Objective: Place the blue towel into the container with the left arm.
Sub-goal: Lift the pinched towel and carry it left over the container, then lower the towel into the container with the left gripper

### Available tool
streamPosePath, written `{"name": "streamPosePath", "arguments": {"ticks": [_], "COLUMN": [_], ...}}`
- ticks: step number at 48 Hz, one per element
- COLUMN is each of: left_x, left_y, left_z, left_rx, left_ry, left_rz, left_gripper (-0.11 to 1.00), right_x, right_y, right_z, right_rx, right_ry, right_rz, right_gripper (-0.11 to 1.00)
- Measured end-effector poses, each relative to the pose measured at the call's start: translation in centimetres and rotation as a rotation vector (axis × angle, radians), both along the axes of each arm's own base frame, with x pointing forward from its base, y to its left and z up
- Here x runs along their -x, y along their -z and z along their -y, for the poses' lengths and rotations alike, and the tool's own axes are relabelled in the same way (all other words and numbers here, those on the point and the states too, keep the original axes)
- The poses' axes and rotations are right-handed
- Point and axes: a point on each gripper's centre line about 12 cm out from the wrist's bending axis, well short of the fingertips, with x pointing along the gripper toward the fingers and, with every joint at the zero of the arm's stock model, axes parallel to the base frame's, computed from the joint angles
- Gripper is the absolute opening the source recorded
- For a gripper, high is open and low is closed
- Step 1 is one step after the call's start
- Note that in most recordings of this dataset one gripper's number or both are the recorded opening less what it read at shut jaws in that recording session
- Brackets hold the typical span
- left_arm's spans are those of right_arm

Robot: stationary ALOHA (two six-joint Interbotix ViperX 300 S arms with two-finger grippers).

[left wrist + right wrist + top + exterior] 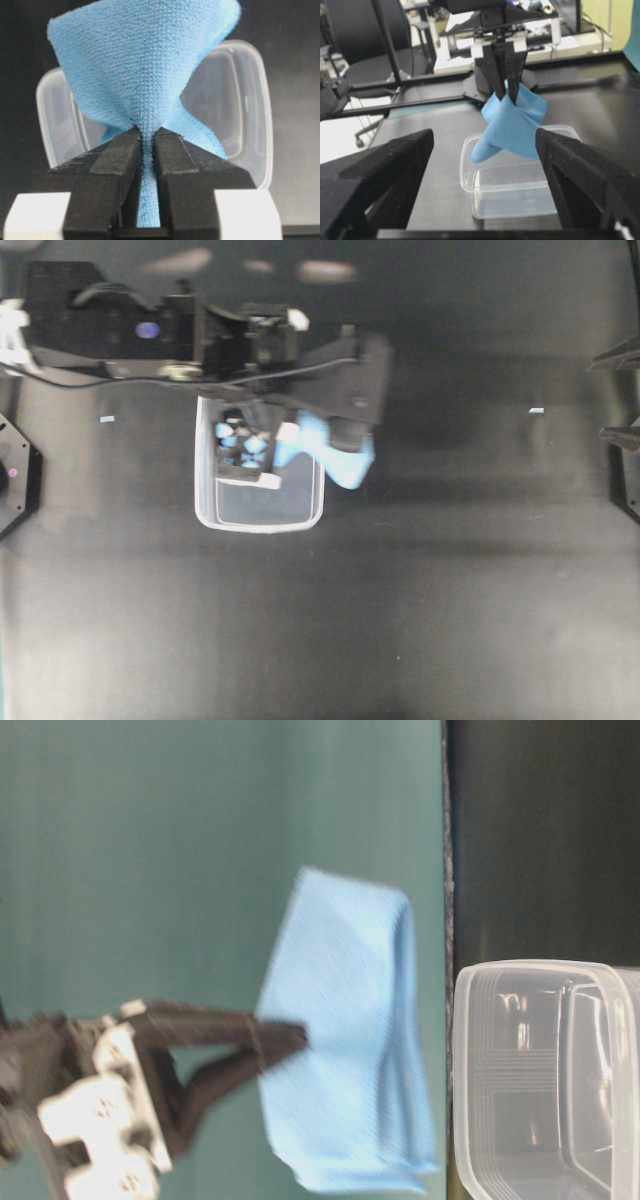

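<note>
Left pincer [147, 150] is clamped on a pinched fold of the blue towel [145, 65], which hangs clear above the container [520, 192] on the counter [400, 590]. Step in hand: carry over the container. Next move calls for lowering, then release. Right pincer [485, 175] stands apart, idle.

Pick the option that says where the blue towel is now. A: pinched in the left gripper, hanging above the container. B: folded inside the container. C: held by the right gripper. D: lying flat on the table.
A: the left gripper is shut on the blue towel, which dangles over the container, not yet inside.
</note>
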Motion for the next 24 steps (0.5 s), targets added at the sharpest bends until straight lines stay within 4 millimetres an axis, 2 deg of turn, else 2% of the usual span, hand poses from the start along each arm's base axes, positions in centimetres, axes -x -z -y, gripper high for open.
{"name": "streamPosePath", "arguments": {"ticks": [11,24], "left_x": [2.5,3.1], "left_y": [1.7,3.0], "left_z": [0.0,0.0], "left_rx": [0.001,0.006], "left_ry": [0.001,-0.009], "left_rz": [0.018,0.007], "left_gripper": [0.05,0.05], "right_x": [0.0,0.0], "right_y": [0.0,0.3], "right_z": [0.0,0.0], "right_rx": [-0.005,-0.005], "right_ry": [0.0,0.002], "right_rz": [0.0,-0.009], "right_gripper": [0.79,0.79]}}
